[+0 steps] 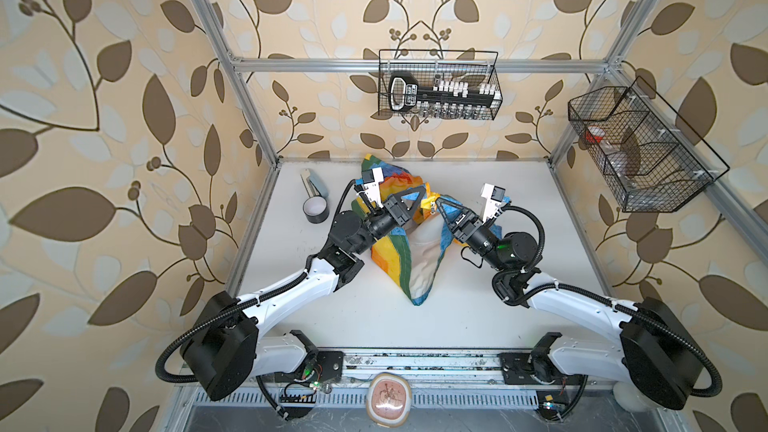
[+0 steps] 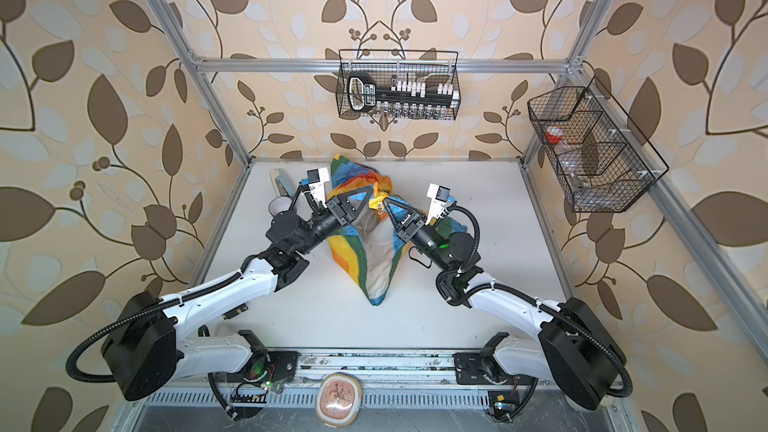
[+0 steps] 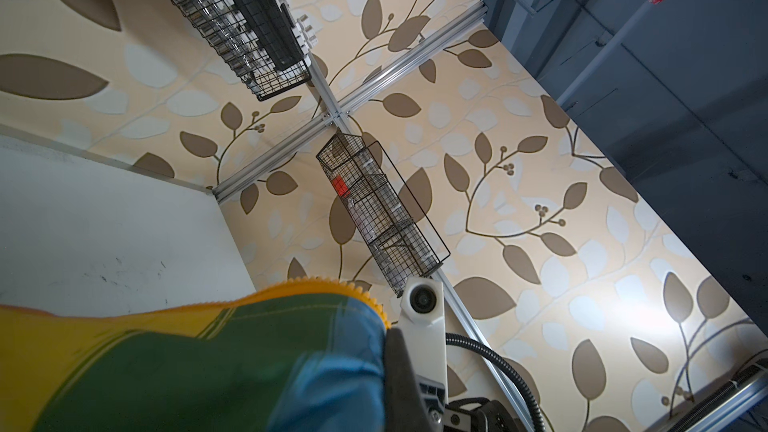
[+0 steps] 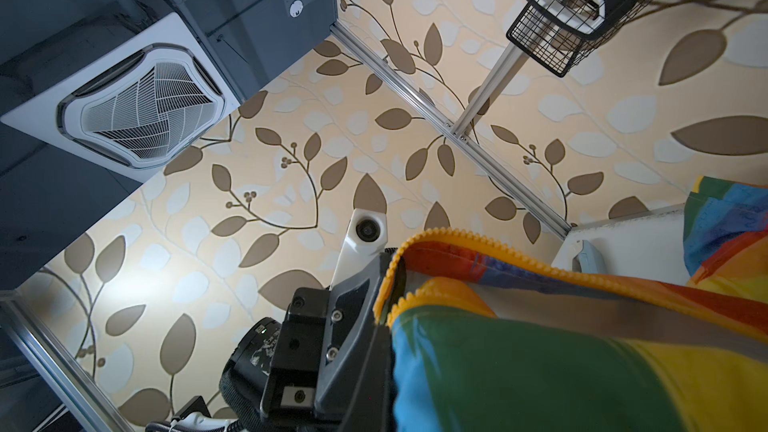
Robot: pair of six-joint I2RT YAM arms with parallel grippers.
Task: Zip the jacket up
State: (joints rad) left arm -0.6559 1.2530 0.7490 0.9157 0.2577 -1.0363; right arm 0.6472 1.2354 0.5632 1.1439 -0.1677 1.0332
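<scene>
Two white arms, left arm (image 1: 286,284) and right arm (image 1: 573,301), black at every joint. Ribbed black cables (image 1: 166,361) loop off bulky black shoulders (image 1: 220,347). Black triangular left gripper (image 1: 424,194) and right gripper (image 1: 437,201), white camera mounts (image 1: 371,184), and a green light (image 1: 503,245) glowing.

White tabletop (image 1: 457,305), rainbow jacket (image 1: 390,259) at centre, black roll (image 1: 316,213) and pale-blue object (image 1: 321,184) back left

Both top views: even, diffuse light, bright white tabletop (image 1: 457,305), shadows faint and soft-edged. Wide-lens distortion stretches the wallpaper (image 1: 83,139) toward the picture edges. Wrist views: the jacket (image 3: 187,367), close to the lens, is dim and out of focus; a pale glare patch lies on the wallpaper; the background is sharp.
</scene>
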